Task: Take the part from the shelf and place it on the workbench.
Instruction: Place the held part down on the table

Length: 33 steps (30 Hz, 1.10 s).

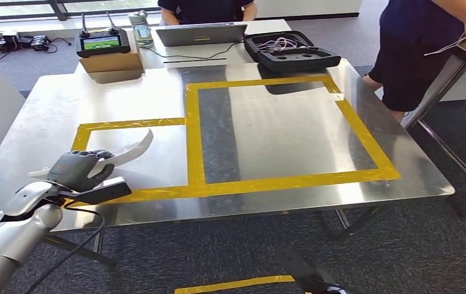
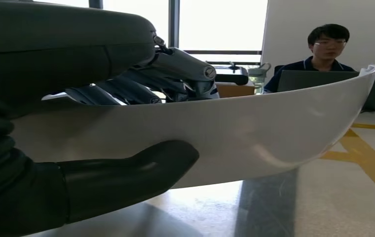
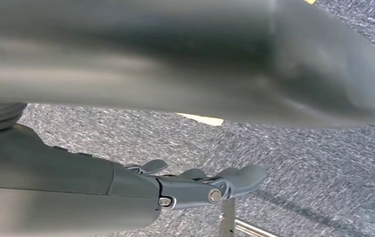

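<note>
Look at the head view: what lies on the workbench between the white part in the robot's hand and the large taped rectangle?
Only bare steel and a yellow tape line lie between the white part and the large rectangle.

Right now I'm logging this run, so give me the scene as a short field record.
part: white curved part, held above the workbench
left hand: left hand grips the part around its middle
right hand: right hand hangs over the carpet, fingers apart, holding nothing
workbench: steel workbench marked with yellow tape rectangles
people: one seated at a laptop, one standing at the right
</note>
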Tool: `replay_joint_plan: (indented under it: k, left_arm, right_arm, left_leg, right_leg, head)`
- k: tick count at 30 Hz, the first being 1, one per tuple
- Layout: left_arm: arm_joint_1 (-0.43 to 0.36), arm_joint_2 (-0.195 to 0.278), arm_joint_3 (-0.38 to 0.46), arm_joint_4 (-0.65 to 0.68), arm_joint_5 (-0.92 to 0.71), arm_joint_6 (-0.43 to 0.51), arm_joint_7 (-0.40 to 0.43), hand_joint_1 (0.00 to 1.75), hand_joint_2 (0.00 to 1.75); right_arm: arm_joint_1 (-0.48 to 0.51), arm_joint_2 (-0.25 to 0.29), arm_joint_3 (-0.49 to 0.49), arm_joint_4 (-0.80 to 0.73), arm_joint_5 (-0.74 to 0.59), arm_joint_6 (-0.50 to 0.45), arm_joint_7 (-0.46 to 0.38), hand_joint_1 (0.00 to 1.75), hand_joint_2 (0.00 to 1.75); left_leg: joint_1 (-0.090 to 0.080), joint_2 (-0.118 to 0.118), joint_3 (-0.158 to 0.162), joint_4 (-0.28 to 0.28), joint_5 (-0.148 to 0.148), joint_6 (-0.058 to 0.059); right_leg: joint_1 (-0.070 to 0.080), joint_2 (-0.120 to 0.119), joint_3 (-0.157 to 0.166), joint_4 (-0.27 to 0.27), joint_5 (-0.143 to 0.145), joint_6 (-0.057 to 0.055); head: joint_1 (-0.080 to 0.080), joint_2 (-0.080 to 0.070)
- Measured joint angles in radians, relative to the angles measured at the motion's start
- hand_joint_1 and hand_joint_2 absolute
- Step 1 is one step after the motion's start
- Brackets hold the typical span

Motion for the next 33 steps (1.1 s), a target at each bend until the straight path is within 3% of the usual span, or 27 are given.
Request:
replay_joint_plan:
  k: [14, 18, 22, 33]
  left_arm:
    - [0.005, -0.013, -0.027, 0.002, 0.0, 0.008, 0.018, 1.75, 1.75]
    - [0.005, -0.014, -0.033, 0.002, -0.006, 0.03, 0.027, 0.0, 1.75]
    - [0.007, -0.016, -0.038, 0.002, -0.009, 0.058, 0.044, 0.0, 0.0]
    - [0.04, -0.016, -0.038, -0.021, 0.001, 0.084, 0.072, 0.0, 0.0]
  right_arm:
    - [-0.006, -0.001, 0.005, 0.0, 0.012, 0.0, 0.003, 0.0, 0.0]
    - [-0.006, -0.003, 0.005, 0.0, 0.013, 0.001, 0.002, 0.0, 0.0]
    - [-0.006, -0.006, 0.005, 0.0, 0.015, 0.0, 0.0, 0.0, 0.0]
    - [0.001, -0.013, 0.005, 0.0, 0.022, 0.0, -0.001, 0.0, 0.0]
  left_leg:
    - [0.0, 0.0, 0.0, 0.0, 0.0, 0.0]
    - [0.0, 0.0, 0.0, 0.0, 0.0, 0.0]
    - [0.0, 0.0, 0.0, 0.0, 0.0, 0.0]
    - [0.0, 0.0, 0.0, 0.0, 0.0, 0.0]
  right_leg:
    - [0.0, 0.0, 0.0, 0.0, 0.0, 0.0]
    - [0.0, 0.0, 0.0, 0.0, 0.0, 0.0]
    - [0.0, 0.0, 0.0, 0.0, 0.0, 0.0]
    - [0.0, 0.0, 0.0, 0.0, 0.0, 0.0]
  head:
    - [0.0, 0.0]
    - [0.0, 0.0]
    - [0.0, 0.0]
    - [0.0, 0.0]
